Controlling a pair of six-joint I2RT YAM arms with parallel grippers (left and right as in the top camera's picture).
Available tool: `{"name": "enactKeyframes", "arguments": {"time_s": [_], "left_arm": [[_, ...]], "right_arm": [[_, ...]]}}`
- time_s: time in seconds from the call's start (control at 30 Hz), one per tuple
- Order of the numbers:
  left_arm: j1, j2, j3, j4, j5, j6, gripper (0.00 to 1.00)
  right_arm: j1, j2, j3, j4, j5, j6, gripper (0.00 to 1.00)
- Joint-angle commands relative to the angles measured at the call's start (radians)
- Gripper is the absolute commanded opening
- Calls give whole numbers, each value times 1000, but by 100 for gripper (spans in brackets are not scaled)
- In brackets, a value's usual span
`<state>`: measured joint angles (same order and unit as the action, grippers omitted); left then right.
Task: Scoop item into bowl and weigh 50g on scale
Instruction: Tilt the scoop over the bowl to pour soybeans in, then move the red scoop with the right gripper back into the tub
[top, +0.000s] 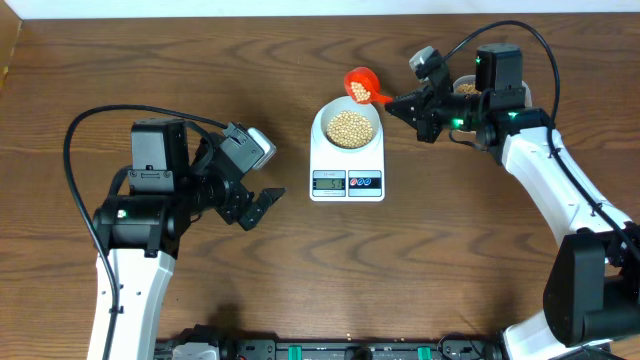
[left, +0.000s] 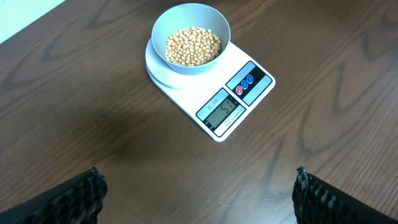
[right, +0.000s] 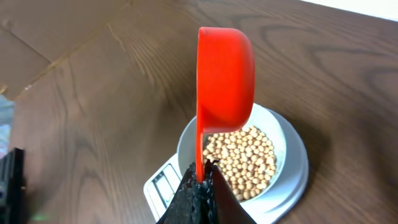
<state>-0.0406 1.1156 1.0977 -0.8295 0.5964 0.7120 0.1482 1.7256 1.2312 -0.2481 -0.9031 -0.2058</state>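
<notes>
Red scoop (right: 225, 74) pinched in my right gripper (right: 200, 182) beside bowl (left: 159, 30) of soybeans (left: 193, 46) on scale (left: 186, 94); left gripper (left: 199, 196) spread wide.

A dark brown wooden table (top: 150, 60) with bold, wavy grain fills the overhead view from edge to edge. A flat white scale (top: 347, 182) lies directly on the wood, near the middle and slightly toward the far side. Its front edge has a small grey display and three round buttons, one red and two blue, and faces the near side of the table. At the far right, well apart from the scale, a pale-rimmed container of tan beans (top: 464, 87) is mostly hidden from view.
</notes>
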Motion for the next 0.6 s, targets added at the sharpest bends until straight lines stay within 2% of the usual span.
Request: {"name": "enactKeyframes", "arguments": {"time_s": [0.0, 0.27, 0.57], "left_arm": [[5, 3, 19, 0, 2, 13, 98], [5, 3, 19, 0, 2, 13, 98], [5, 3, 19, 0, 2, 13, 98]], "right_arm": [[3, -20, 11, 3, -61, 46, 1], [-45, -20, 11, 11, -61, 98, 1], [-216, -20, 11, 3, -60, 98, 1]]}}
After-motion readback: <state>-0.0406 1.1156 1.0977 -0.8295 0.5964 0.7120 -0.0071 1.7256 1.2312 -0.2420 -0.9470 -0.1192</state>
